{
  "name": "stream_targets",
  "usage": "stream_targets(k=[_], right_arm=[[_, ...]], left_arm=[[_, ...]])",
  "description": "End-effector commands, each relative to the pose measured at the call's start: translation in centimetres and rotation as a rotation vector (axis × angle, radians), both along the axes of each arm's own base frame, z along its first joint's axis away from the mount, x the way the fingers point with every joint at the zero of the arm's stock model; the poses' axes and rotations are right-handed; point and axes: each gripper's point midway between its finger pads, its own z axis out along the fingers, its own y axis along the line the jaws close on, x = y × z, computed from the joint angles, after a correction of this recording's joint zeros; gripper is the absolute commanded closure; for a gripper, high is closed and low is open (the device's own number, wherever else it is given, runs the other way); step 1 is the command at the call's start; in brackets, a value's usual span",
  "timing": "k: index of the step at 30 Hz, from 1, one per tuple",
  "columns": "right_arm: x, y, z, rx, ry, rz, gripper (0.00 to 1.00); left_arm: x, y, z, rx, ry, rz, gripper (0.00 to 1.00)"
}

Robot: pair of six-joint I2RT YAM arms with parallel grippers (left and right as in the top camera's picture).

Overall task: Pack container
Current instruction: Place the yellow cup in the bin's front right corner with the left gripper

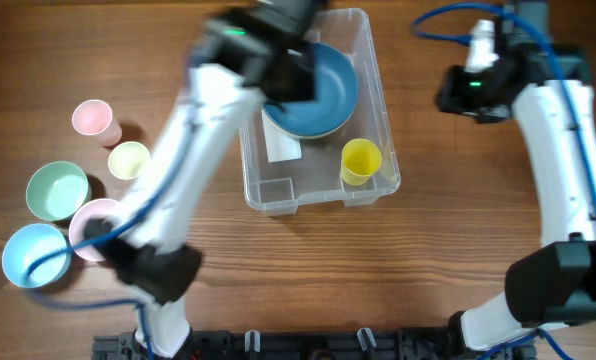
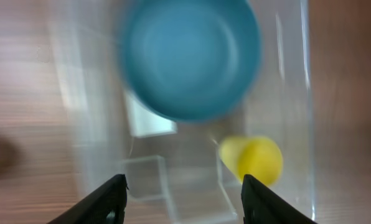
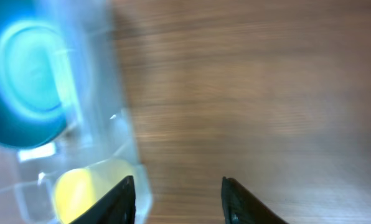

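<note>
Well, overhead the container (image 1: 274, 192) sits central on the tabletop (image 1: 448, 250), looking light, stiff and slick, best taken by its rim; the left wrist view shows the left pincer (image 2: 182, 186) spread empty above it, the right wrist view the right pincer (image 3: 176, 186) apart beside it.

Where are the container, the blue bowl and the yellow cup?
container (image 1: 318, 188): overhead view, bare floor near its front wall.
blue bowl (image 1: 330, 100): overhead view, inner surface of the bowl.
yellow cup (image 1: 361, 158): overhead view, its open mouth.
</note>
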Motion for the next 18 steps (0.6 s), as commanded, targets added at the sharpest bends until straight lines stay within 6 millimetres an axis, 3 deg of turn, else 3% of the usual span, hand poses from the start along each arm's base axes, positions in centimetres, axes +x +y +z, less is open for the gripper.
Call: stream_targets(k=[1, 3, 5, 7, 9, 11, 15, 18], right_arm=[[0.9, 3.1, -3.2, -0.033, 0.056, 0.054, 0.57], [1.5, 3.6, -5.9, -0.045, 0.107, 0.030, 0.57], [2.3, 2.8, -8.6, -0.083, 0.145, -0.029, 0.57], [3.1, 2.8, -10.5, -0.091, 0.157, -0.030, 0.57], [3.6, 3.7, -12.1, -0.062, 0.171, 0.009, 0.58], [3.5, 6.5, -13.1, 0.063, 0.184, 0.153, 0.58], [3.6, 9.8, -12.2, 0.229, 0.143, 0.305, 0.57], [3.7, 9.7, -12.3, 0.226, 0.144, 0.294, 0.56]], left_arm=[[0.7, 8.6, 2.8, 0.023, -0.040, 0.183, 0.41], [0.8, 13.3, 2.7, 0.037, -0.012, 0.292, 0.40], [0.7, 17.0, 2.1, 0.050, 0.025, 0.381, 0.43], [0.7, 18.9, 2.0, 0.057, 0.034, 0.402, 0.44], [0.7, 19.9, 2.0, 0.065, 0.034, 0.408, 0.43], [0.7, 20.2, 2.0, 0.065, 0.035, 0.417, 0.43], [0.7, 20.3, 2.0, 0.065, 0.035, 0.419, 0.38], [0.7, 20.3, 2.0, 0.065, 0.035, 0.419, 0.38]])
